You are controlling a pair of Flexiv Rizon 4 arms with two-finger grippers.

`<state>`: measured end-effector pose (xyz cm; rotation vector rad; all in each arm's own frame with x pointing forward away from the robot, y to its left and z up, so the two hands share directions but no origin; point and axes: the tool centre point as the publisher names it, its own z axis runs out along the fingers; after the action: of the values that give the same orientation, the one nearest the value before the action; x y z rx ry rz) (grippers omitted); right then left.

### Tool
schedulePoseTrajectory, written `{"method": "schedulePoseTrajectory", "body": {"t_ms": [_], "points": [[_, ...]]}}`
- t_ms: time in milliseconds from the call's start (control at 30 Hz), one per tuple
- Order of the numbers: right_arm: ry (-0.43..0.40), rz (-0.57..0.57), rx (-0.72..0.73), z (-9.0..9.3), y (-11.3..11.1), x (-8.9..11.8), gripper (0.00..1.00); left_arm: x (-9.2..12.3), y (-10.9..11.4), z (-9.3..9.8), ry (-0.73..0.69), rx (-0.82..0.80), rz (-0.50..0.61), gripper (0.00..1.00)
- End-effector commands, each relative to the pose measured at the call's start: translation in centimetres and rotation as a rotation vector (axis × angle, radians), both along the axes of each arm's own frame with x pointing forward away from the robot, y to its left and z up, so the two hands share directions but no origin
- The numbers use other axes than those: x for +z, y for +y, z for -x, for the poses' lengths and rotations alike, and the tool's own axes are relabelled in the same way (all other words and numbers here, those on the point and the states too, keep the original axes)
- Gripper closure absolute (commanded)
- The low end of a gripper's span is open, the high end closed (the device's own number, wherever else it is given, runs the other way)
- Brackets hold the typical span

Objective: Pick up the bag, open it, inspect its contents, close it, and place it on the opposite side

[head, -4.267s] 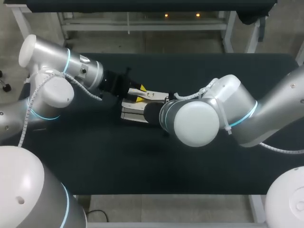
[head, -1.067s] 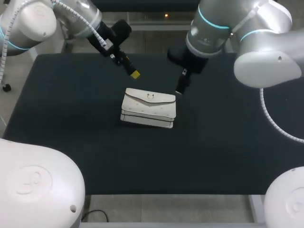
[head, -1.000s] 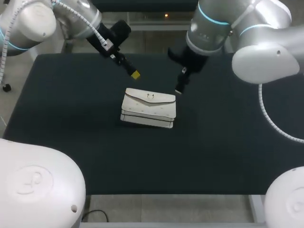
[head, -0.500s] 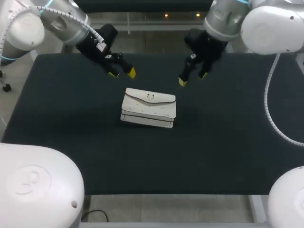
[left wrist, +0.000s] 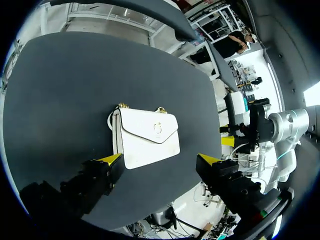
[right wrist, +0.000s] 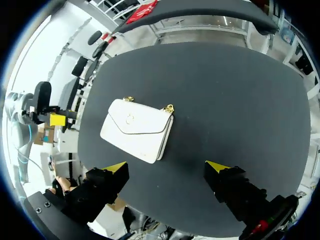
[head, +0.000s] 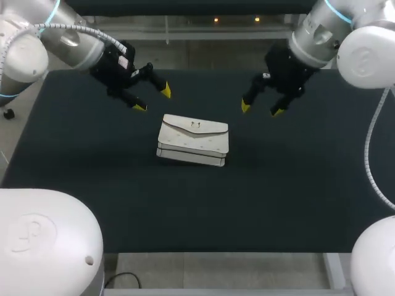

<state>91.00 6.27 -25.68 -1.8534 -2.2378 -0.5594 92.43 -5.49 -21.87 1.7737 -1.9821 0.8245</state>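
A dark bench (head: 74, 185) fills the scene. The left arm (head: 62, 43) and right arm (head: 345, 37) hang over its far half, each with its jaws wide apart and empty. Between the two sets of jaws, lower than both and touching neither, the white bag (head: 193, 140) lies flat with its flap shut. The risk, I judge, is that both arms converging on so small a target could clash. A one-sided push could also slide the bag rather than lift it.

The bag (head: 193, 140) lay with flap shut, contents hidden. Its clasp (left wrist: 157, 126) showed on the flap. In the head view the near corners of the worktop (head: 278, 203) were hidden behind white robot housings (head: 43, 246).
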Motion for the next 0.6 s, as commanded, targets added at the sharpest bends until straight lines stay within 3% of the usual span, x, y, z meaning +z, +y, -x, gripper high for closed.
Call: {"method": "schedulePoseTrajectory", "body": {"t_ms": [33, 267, 300, 467, 600], "points": [[-0.015, 0.031, -0.018, 0.1, 1.0, 0.0, 0.0, -0.1, -0.1, 0.0, -0.002, 0.0, 0.0, 0.0], [-0.015, 0.031, -0.018, 0.1, 1.0, 0.0, 0.0, -0.1, -0.1, 0.0, -0.002, 0.0, 0.0, 0.0], [-0.015, 0.031, -0.018, 0.1, 1.0, 0.0, 0.0, -0.1, -0.2, -0.2, 0.014, 0.015, 0.039, 0.0], [0.082, -0.109, -0.011, -0.1, 2.5, -1.3, 0.0, -0.5, 0.1, -0.6, 0.086, 0.078, 0.116, 0.0], [0.13, -0.253, 0.008, -0.1, 2.7, -2.2, 0.0, -0.7, 0.7, -0.3, 0.112, 0.019, 0.169, 0.0]]}}
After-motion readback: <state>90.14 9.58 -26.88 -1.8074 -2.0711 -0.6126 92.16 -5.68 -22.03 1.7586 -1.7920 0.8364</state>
